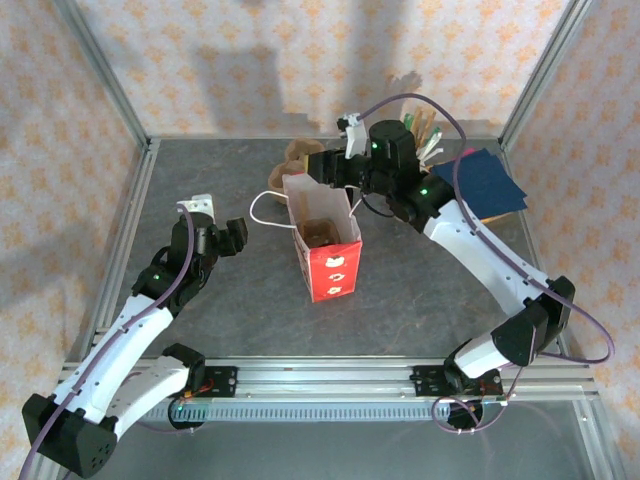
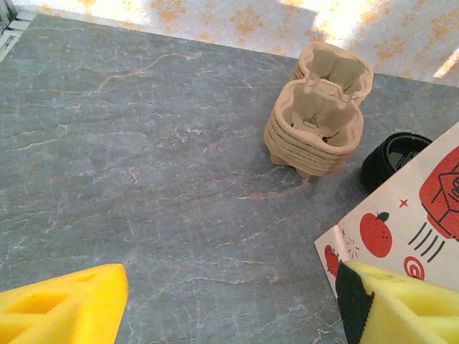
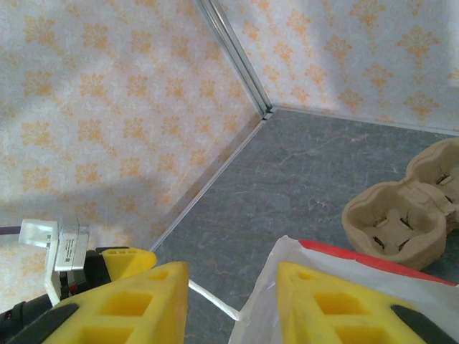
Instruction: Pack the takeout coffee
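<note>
Jaws on our right arm [image 1: 470, 240] are hanging parted and empty just above the far rim of the paper bag [image 1: 331, 272]. We are reading that as a pose for dropping things in, since the bag is standing upright and open in the middle of the table [image 1: 200, 180]. We are failing to pick out the takeout coffee with certainty: a brown shape [image 1: 320, 233] is sitting low inside the bag, and the cup may be there. Our left arm [image 1: 150, 300] is waiting near the bag, jaws spread wide and empty, probably to steady it.
</note>
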`<state>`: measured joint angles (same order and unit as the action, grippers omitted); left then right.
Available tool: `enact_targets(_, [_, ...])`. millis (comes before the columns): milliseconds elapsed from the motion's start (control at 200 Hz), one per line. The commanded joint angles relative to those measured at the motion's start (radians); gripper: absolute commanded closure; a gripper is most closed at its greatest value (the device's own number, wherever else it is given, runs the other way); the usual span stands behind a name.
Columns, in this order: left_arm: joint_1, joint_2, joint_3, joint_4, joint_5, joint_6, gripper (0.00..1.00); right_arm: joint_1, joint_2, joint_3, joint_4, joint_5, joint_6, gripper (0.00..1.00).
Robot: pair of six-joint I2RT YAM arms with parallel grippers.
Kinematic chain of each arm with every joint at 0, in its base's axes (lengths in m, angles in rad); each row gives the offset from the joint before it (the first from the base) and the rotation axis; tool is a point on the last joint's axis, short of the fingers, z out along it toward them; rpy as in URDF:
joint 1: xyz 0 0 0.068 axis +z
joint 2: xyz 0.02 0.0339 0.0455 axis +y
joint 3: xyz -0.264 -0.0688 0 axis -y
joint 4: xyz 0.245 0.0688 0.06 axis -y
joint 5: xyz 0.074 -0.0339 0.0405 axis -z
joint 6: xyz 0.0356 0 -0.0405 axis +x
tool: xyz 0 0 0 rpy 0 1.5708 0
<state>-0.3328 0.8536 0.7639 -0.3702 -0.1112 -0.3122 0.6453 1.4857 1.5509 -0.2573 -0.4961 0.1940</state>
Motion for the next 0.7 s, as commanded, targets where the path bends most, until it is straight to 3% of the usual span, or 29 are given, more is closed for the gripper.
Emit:
enact_targets(0, [0.008,0.006,-0.009,0.025,0.012,0.005,0.22,0.007,-0.042,0.048,-0.026,0.049,-0.02,0.62])
enact_targets(245, [0.008,0.004,-0.008,0.025,0.01,-0.001,0.22,0.007,-0.052,0.084,-0.105,0.206,-0.051,0.59])
enact_targets(400, [0.008,-0.006,-0.01,0.025,-0.003,-0.004,0.22,-0.023,-0.05,0.142,-0.176,0.398,-0.025,0.51])
enact_targets(536, [0.008,-0.015,-0.01,0.027,-0.017,-0.005,0.2,-0.132,-0.062,0.158,-0.193,0.434,-0.009,0.47])
enact_targets(696, [0.008,-0.021,-0.01,0.025,-0.02,-0.013,0.19,-0.328,-0.084,0.122,-0.184,0.43,0.054,0.46])
